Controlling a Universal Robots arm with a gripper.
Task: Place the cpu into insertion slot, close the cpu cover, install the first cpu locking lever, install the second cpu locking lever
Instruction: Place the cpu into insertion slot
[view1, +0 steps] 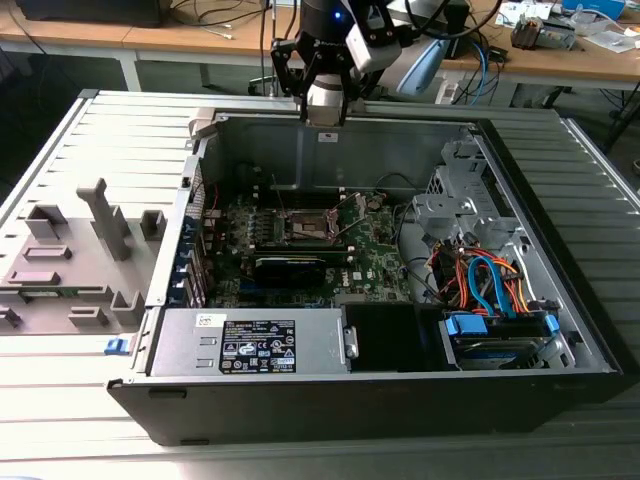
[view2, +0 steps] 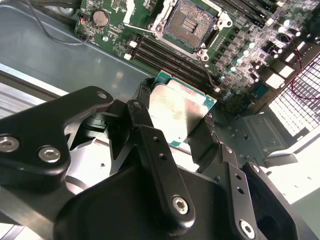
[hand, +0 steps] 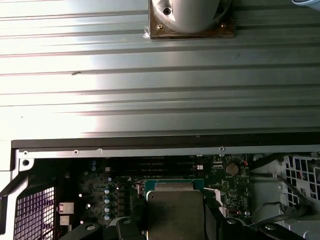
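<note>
My gripper (view1: 325, 115) hangs over the far wall of the open computer case (view1: 560, 330). It is shut on the cpu (view2: 181, 111), a flat square chip with a dull silver top and a green edge, also seen in the first wrist view (hand: 175, 216). Black fingers (view2: 144, 107) press on two opposite sides of the chip. The insertion slot (view2: 190, 23) lies open on the green motherboard below and ahead of the chip, its dark pin field bare inside a silver border. In the exterior view the insertion slot (view1: 310, 228) sits mid-board, well below the gripper.
A grey power supply box (view1: 250, 345) fills the case's near side. Drive bays with orange and blue cables (view1: 490, 285) are at the exterior view's right. A grey part fixture (view1: 70, 265) rests on the ribbed table. Black memory slots (view2: 165, 59) run beside the socket.
</note>
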